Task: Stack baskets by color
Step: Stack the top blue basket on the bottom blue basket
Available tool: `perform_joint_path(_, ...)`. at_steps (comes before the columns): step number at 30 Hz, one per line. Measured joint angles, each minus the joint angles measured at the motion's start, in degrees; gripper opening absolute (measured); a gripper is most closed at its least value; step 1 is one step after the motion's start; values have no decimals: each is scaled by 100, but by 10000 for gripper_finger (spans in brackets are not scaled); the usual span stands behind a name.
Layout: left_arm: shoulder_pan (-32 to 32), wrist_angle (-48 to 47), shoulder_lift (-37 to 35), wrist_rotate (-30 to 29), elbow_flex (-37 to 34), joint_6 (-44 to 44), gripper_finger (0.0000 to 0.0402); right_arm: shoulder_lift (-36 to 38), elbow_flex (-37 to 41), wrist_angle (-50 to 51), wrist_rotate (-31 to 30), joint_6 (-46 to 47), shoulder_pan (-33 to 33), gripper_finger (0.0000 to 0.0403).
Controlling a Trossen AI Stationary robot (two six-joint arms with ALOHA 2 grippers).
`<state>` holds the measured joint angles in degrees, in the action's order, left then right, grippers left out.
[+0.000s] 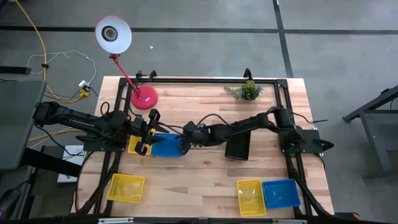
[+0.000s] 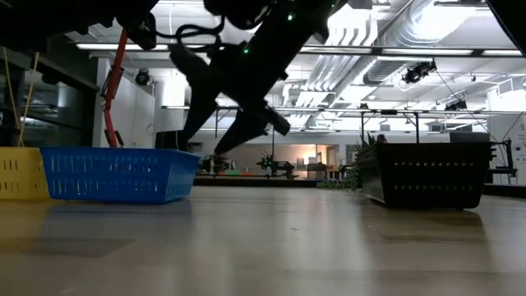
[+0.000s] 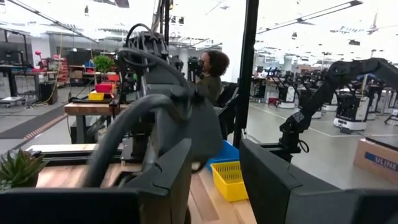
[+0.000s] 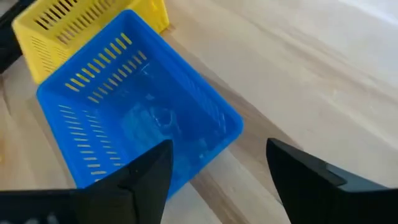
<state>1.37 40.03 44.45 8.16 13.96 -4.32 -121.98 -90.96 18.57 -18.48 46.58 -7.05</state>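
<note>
While the right gripper [image 4: 217, 168] hangs just above the near end of the blue basket [image 4: 140, 118], its two fingers are spread wide with nothing between them, so the basket is just sitting flat on the table [image 1: 205, 168] by itself. A yellow basket [image 4: 87, 28] sits right against its far end; from the wrist cam they look touching. From overhead the left gripper [image 1: 144, 134] is over that yellow one at the table's left middle, jaws partly apart, but can't tell if it's actually got hold of the rim or just hovering there

Other baskets: a black one [image 1: 237, 148] sits a bit right of centre, well apart from the blue/yellow pair. Along the front edge there's a lone yellow basket [image 1: 126, 188] on the left, and on the right a yellow [image 1: 249, 196] and a blue [image 1: 280, 193] side by side

Table is light wood planks with a dark frame around it. A red desk lamp [image 1: 143, 98] stands at the back left, and a small green plant [image 1: 247, 91] at the back. Room behind is a big open workshop with ceiling ducts and other robot rigs, and a person [image 3: 210, 73] sitting back there
</note>
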Motion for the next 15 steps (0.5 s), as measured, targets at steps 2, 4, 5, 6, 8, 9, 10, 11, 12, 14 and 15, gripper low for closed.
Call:
perform_joint_path(2, 0, 2, 0, -2, 0, 0, 122, -99, -17, -45, 0, 114, -4, 245)
perform_joint_path(4, 0, 0, 0, -2, 0, 0, 122, -177, -15, -85, 2, 242, -4, 245)
perform_joint_path(5, 0, 1, -1, -6, 0, 0, 122, -205, -15, -80, 0, 250, -6, 245)
perform_joint_path(6, 0, 3, -2, -20, 0, 0, 122, -239, -15, -73, 2, 251, -9, 245)
perform_joint_path(8, 0, 3, 0, -68, 0, 0, 122, -287, -15, -78, 2, 318, -5, 245)
perform_joint_path(9, -2, 4, -2, -95, 0, 2, 122, -288, -13, -64, 2, 361, -6, 245)
perform_joint_path(10, 0, 4, -2, -115, 0, 2, 122, -288, -13, -75, 1, 394, -5, 245)
perform_joint_path(11, 0, 4, 0, -122, 0, 0, 122, -286, -13, -89, -3, 398, -4, 245)
perform_joint_path(12, -1, 4, -2, -122, 0, 1, 122, -288, -13, -87, -17, 398, -2, 245)
perform_joint_path(14, -1, 4, 0, -133, 0, 2, 122, -288, -11, -81, -42, 398, -2, 245)
perform_joint_path(15, -2, 4, -2, -133, 0, 0, 122, -288, -11, -84, -43, 398, -4, 245)
